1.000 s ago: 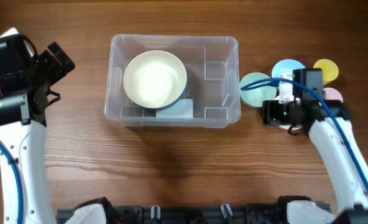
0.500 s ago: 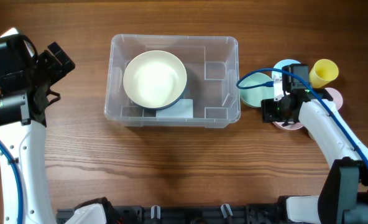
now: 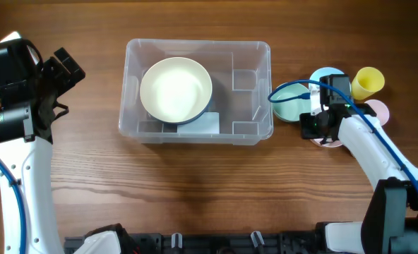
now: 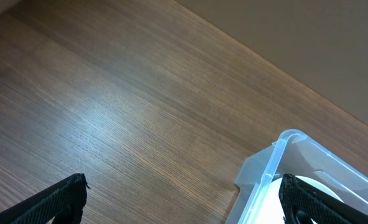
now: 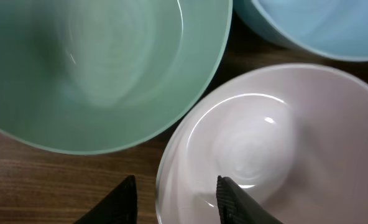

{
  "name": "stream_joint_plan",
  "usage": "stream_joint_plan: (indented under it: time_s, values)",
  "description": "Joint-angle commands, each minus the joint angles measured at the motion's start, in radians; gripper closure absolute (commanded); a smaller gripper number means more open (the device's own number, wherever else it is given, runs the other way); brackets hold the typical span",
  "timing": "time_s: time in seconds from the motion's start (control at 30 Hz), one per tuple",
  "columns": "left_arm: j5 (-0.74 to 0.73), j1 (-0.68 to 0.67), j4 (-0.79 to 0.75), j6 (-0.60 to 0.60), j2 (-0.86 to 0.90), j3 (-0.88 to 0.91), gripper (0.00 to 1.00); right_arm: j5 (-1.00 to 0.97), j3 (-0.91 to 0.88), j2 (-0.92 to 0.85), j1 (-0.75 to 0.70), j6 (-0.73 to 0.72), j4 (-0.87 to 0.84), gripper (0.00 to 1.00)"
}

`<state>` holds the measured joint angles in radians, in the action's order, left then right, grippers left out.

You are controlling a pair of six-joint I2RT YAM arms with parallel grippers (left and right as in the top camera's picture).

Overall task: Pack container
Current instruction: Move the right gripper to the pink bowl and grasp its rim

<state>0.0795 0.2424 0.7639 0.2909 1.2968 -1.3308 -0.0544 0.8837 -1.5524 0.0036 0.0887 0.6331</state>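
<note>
Container (image 3: pixel 250 106) sits centre frame, looks light, stiff, slick (grab by a side wall's rim, I'd say); left gripper (image 4: pixel 183 186) gapes empty, right gripper (image 5: pixel 176 186) straddles pink bowl (image 5: pixel 265 143) rim, unclamped.

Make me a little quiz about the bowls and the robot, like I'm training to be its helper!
1. True or false: the cream bowl sits inside the clear bin.
2. Which bowl's rim runs between the right arm's jaws? A green bowl, B pink bowl, C blue bowl.
3. Fill in: the cup near the bowls is ____.
Key: 1 true; 2 B; 3 yellow.
</note>
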Motion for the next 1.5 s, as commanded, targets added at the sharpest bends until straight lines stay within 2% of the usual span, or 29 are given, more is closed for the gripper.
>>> stream_joint_plan:
  time_s: [0.0, 0.13, 0.57, 0.9, 1.23, 1.47]
  values:
    - [-0.011, 0.005, 0.000, 0.009, -0.005, -0.011, 0.00, -0.020, -0.009, -0.012, -0.003, 0.026, -0.016, 0.63]
    - [-0.011, 0.005, 0.000, 0.009, -0.005, -0.011, 0.00, -0.014, -0.009, -0.012, -0.003, 0.043, -0.028, 0.73]
    - [-0.011, 0.005, 0.000, 0.009, -0.005, -0.011, 0.00, -0.018, -0.062, -0.013, -0.003, 0.044, -0.075, 0.73]
    - [-0.011, 0.005, 0.000, 0.009, -0.005, -0.011, 0.00, -0.022, -0.085, -0.013, -0.003, 0.042, -0.100, 0.96]
    - [-0.011, 0.005, 0.000, 0.009, -0.005, -0.011, 0.00, -0.027, -0.025, 0.013, -0.003, -0.017, -0.021, 0.96]
    - [-0.011, 0.005, 0.000, 0.009, -0.005, -0.011, 0.00, -0.016, 0.003, 0.130, 0.001, -0.056, 0.025, 0.96]
